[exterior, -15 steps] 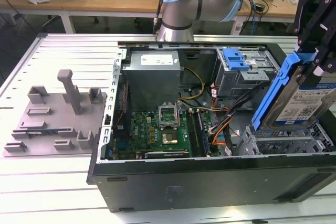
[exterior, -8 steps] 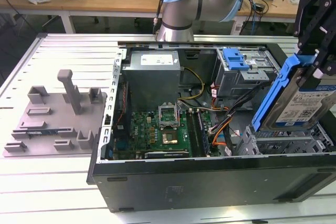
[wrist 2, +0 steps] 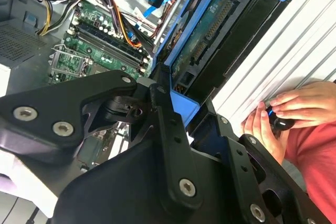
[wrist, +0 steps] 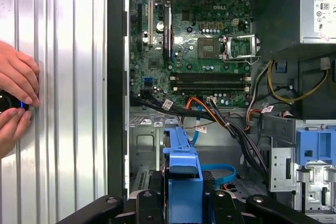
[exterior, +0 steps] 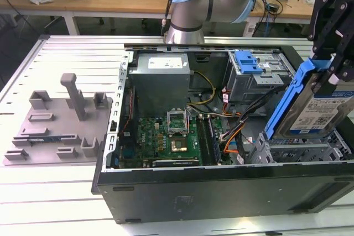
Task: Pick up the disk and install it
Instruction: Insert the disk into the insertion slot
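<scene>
Open computer case [exterior: 221, 192] lying on its side on the slatted bench [exterior: 55, 203], exterior view. The case holds the green motherboard [exterior: 166, 136] at its centre, the grey power supply [exterior: 160, 75] at 12 o'clock of the board, a metal bay carrying a blue latch [exterior: 248, 62] at 2 o'clock, and a metal drive cage [exterior: 298, 150] at 4 o'clock, with bundled cables [exterior: 238, 120] between them. A grey fixture plate [exterior: 55, 131] lies on the bench at 9 o'clock of the case. The disk [exterior: 312, 109] hangs at 3 o'clock of the exterior view, just above the drive cage; whether its lower end touches the cage cannot be told. It is tilted steeply, its long axis running from 7 o'clock up to 1 o'clock, label face turned toward the camera, blue frame along its edges. The pincer [exterior: 331, 64] is clamped on the disk's upper part. In the first wrist view a person's hands [wrist: 16, 82] rest on the bench beside the case.
</scene>
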Controlling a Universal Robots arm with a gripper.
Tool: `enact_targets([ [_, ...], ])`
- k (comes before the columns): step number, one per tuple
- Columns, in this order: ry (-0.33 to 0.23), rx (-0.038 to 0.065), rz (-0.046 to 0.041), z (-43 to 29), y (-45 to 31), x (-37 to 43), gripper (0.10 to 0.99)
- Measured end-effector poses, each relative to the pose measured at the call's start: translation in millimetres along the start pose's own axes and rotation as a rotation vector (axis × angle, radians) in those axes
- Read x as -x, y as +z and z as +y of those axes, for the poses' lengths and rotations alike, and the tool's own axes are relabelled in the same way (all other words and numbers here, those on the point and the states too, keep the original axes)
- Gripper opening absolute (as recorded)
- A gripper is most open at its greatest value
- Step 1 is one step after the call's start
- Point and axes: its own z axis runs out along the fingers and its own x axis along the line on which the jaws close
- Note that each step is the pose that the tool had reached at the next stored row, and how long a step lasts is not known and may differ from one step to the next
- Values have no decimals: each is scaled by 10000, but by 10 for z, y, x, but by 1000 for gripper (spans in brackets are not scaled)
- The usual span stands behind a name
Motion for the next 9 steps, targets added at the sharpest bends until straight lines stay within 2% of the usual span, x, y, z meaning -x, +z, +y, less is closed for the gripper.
enact_targets([
  [9,54,0,-2,0,29,-13,365],
])
